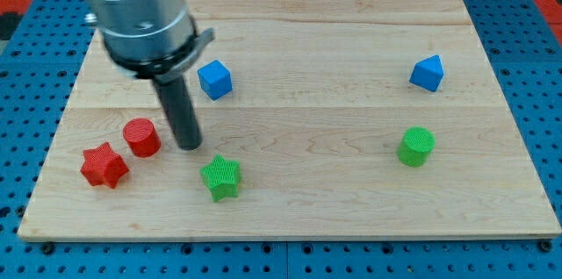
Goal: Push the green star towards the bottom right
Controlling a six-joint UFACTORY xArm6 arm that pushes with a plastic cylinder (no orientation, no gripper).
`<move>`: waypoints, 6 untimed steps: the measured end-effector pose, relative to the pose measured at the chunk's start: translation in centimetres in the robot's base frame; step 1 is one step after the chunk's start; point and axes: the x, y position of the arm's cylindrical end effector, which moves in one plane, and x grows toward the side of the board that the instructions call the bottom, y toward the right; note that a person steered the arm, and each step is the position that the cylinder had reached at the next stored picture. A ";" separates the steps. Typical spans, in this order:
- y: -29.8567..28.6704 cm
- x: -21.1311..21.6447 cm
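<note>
The green star (220, 177) lies on the wooden board near the view's bottom, left of centre. My tip (189, 146) rests on the board just above and to the left of the green star, a short gap apart from it. The dark rod rises from the tip to the grey arm body at the view's top left. The tip stands between the red cylinder (141, 137) on its left and the green star on its lower right.
A red star (104, 165) lies at the bottom left beside the red cylinder. A blue cube (214, 79) sits above the tip. A blue block (427, 73) is at the upper right, a green cylinder (415, 146) below it. The board's edge (290, 237) runs along the bottom.
</note>
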 end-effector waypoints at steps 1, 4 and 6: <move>-1.2 -0.6; -7.0 7.4; 2.0 8.4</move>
